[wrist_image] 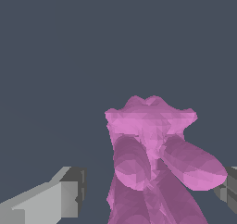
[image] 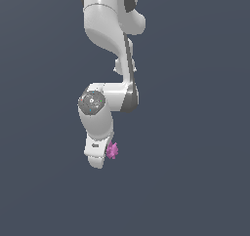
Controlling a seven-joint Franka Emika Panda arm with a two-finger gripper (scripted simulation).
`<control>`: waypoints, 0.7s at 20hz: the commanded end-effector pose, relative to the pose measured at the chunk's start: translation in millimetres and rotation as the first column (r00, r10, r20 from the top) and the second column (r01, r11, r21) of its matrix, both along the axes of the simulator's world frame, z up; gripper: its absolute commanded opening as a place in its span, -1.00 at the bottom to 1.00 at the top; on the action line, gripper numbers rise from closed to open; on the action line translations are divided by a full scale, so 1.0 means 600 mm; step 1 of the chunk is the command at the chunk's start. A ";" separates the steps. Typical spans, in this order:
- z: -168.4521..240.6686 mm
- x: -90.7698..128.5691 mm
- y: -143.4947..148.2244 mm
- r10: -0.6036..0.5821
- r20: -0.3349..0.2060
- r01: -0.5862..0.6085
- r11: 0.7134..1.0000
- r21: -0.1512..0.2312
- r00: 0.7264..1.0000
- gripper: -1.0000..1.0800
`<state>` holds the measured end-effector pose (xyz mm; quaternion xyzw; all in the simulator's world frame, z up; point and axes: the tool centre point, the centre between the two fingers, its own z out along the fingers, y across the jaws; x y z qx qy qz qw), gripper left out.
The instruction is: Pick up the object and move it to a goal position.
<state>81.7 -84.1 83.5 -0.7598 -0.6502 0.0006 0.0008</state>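
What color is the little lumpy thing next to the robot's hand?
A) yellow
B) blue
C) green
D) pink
D: the knobbly object beside the white gripper is magenta-pink, and the wrist view shows the same pink lump between the grey fingers.

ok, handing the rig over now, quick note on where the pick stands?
Gripper: fingers open, one on each side of the small magenta-pink knobbly cluster, with a gap showing on one side; no grip confirmed.
Object: in the exterior view the cluster sits right beside the white gripper's tip.
Done: approach, fingers around the cluster.
Left: close, lift, carry to goal. No goal marker is visible in either view.
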 end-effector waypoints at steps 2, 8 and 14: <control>-0.004 0.002 0.000 0.000 0.002 0.000 1.000 0.000 1.000 0.92; -0.002 0.003 0.000 0.000 0.002 0.000 1.000 0.000 1.000 -1.00; -0.002 0.003 0.000 0.000 0.002 0.000 1.000 0.000 1.000 -1.00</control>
